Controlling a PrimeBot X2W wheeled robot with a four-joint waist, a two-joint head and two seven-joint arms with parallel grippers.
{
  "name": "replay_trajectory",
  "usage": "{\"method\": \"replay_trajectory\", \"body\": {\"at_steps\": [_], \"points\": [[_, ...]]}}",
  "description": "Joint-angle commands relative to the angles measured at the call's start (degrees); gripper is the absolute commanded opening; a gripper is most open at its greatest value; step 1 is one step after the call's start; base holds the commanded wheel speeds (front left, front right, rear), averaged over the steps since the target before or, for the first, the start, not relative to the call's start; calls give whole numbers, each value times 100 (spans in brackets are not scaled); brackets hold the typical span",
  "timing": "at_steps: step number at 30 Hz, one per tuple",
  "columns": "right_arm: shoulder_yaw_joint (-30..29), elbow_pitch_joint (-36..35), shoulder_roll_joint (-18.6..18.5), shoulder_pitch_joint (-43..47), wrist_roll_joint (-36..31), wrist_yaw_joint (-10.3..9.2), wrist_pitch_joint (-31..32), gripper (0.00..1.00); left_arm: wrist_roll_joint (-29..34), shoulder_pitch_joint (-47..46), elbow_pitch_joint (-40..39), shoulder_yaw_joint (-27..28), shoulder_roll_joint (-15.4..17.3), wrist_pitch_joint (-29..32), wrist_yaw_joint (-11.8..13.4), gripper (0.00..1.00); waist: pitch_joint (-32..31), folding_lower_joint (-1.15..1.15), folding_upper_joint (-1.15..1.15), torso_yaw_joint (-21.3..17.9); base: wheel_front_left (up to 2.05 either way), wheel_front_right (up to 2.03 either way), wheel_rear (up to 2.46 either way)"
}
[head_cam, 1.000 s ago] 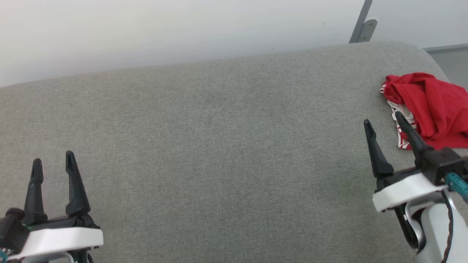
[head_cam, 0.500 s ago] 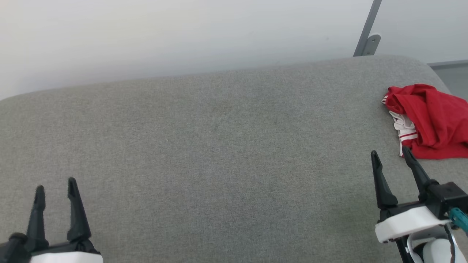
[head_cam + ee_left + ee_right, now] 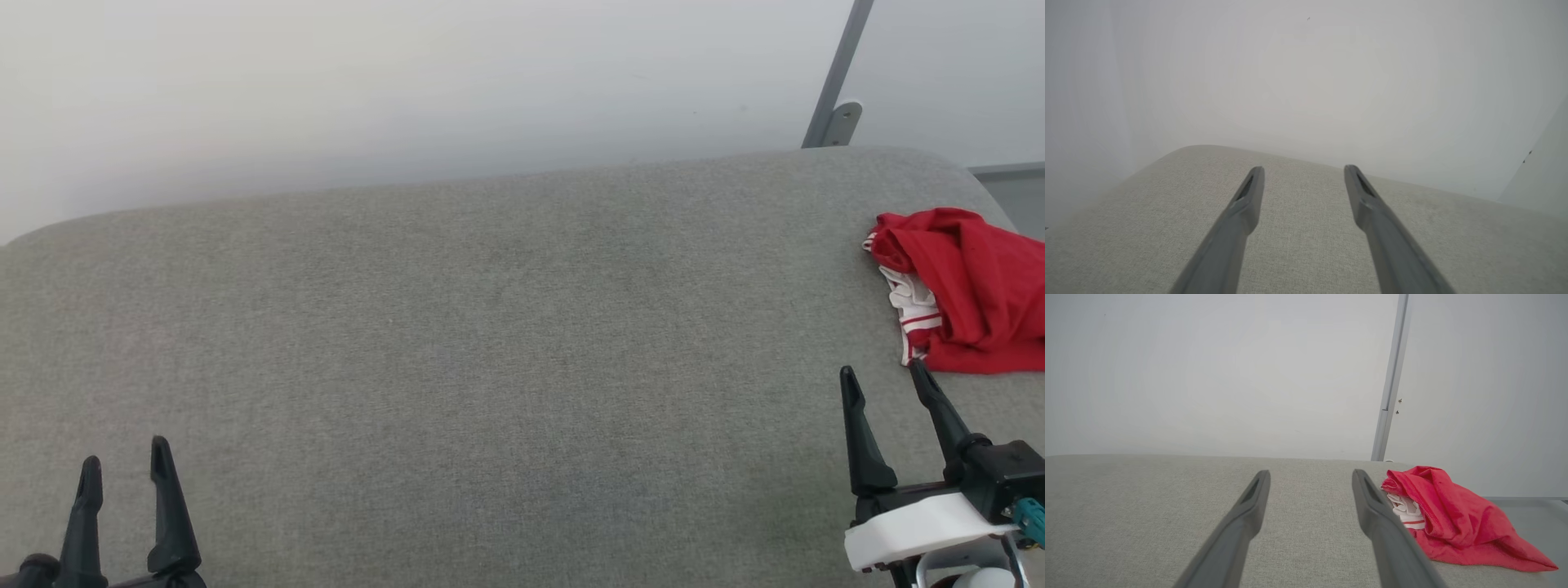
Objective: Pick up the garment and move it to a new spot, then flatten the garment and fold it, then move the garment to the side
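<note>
Lying crumpled just beyond spread right gripper (image 3: 882,369): garment (image 3: 976,286); left gripper (image 3: 125,452) spread too, well apart.

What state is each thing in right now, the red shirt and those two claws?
garment: crumpled in a heap at the right end of the grey padded surface, not held.
left gripper: open, empty.
right gripper: open, empty, close to the garment.

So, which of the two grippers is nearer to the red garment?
The right gripper: it stands open just short of the crumpled garment at the right end of the grey surface. The left gripper stands far across it.
</note>
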Motion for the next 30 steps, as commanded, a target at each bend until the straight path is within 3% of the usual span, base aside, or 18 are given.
{"method": "replay_trajectory", "body": {"at_steps": [1, 20, 30], "points": [[-3, -26, 15, 20, -13, -4, -20, 100, -31, 48, 13, 7, -6, -26, -17, 100, -9, 0, 0, 24, 0, 0, 0], [51, -15, -35, 22, 48, -4, -21, 100, 4, 133, 11, -89, -38, -26, -17, 100, -24, 0, 0, 247, 0, 0, 0], [-106, -34, 42, 46, -17, -4, -21, 100, 101, 161, 10, -388, 134, -26, -18, 100, -28, 0, 0, 249, 0, 0, 0]]}}
